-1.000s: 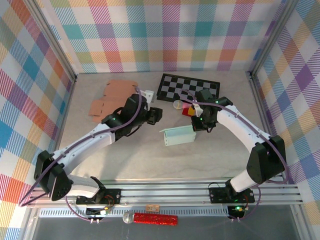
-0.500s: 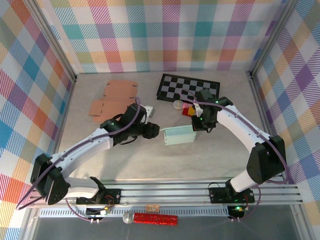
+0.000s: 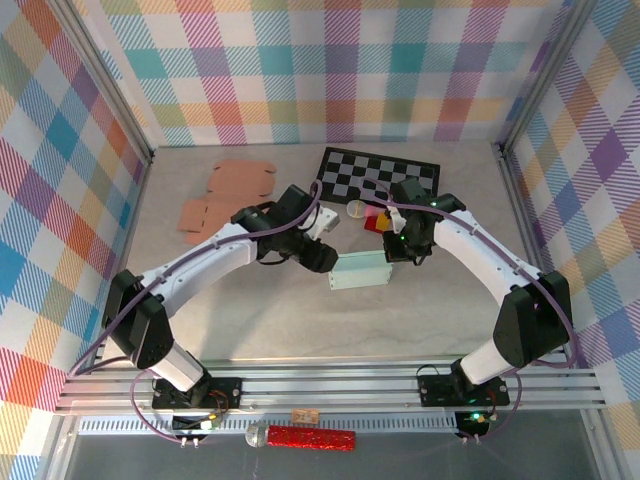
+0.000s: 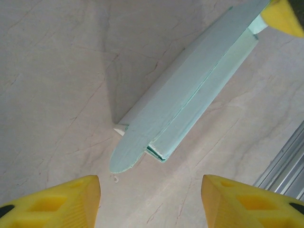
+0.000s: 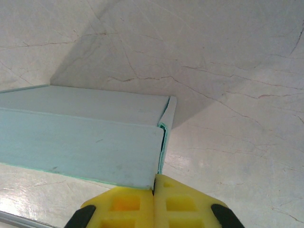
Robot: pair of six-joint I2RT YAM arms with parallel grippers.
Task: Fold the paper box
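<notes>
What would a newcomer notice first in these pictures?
A pale green folded paper box lies in the middle, its right end pinched in the right fingers, the left fingers spread open by its left end. Behind it lies a black-and-white checkered board, with flat brown cardboard at back left.

Bare table in front of the box. Behind it: cup, red object, checkerboard. Left gripper blocks its left end, right gripper its right.
</notes>
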